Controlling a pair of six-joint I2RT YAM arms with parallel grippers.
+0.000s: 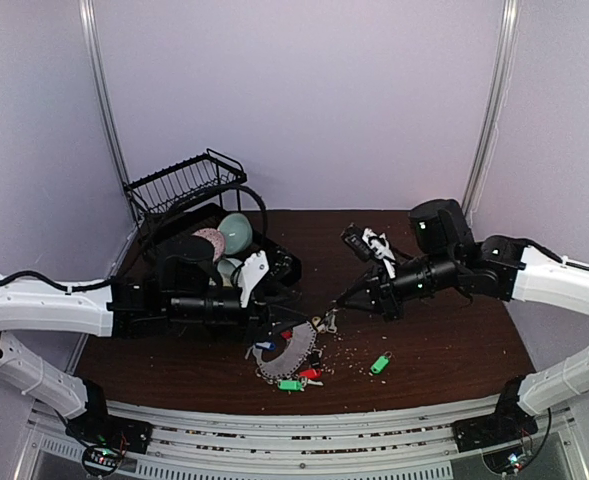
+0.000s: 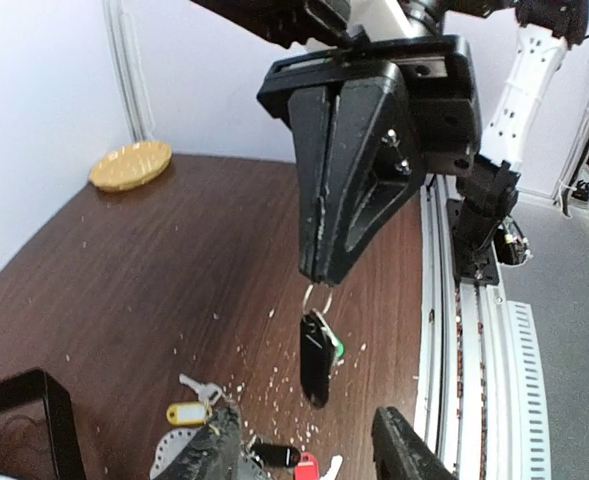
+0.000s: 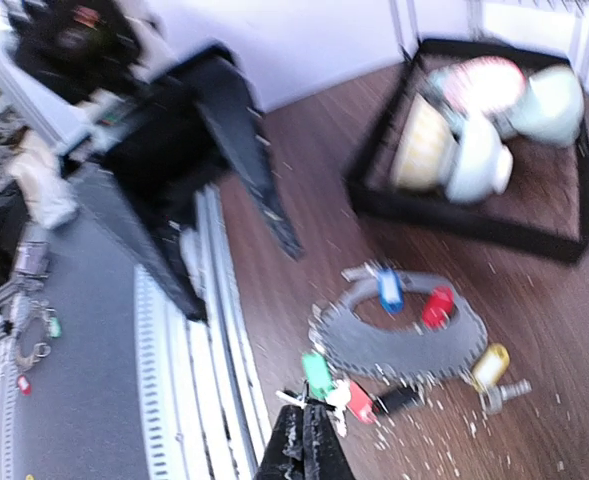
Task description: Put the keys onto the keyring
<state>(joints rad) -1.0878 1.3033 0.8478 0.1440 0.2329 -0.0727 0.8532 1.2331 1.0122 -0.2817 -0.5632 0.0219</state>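
Observation:
My right gripper (image 1: 334, 308) is shut on the small split ring of a black-tagged key (image 2: 316, 350), which hangs above the table. In the right wrist view its fingertips (image 3: 304, 440) are pressed together and hide most of that key. The keyring (image 1: 286, 357) lies flat just below, and it also shows in the right wrist view (image 3: 404, 345). Blue (image 3: 389, 290), red (image 3: 436, 305) and yellow (image 3: 489, 365) tagged keys lie on or against it. Green (image 3: 316, 372), red (image 3: 359, 402) and black (image 3: 399, 398) ones lie at its near rim. My left gripper (image 2: 309, 455) is open and empty over the keyring's far end.
A lone green-tagged key (image 1: 379, 363) lies on the table to the right. A black dish rack (image 1: 189, 215) with bowls stands at the back left. A yellow-orange plate (image 2: 131, 165) sits far off. Small crumbs are scattered round the keyring.

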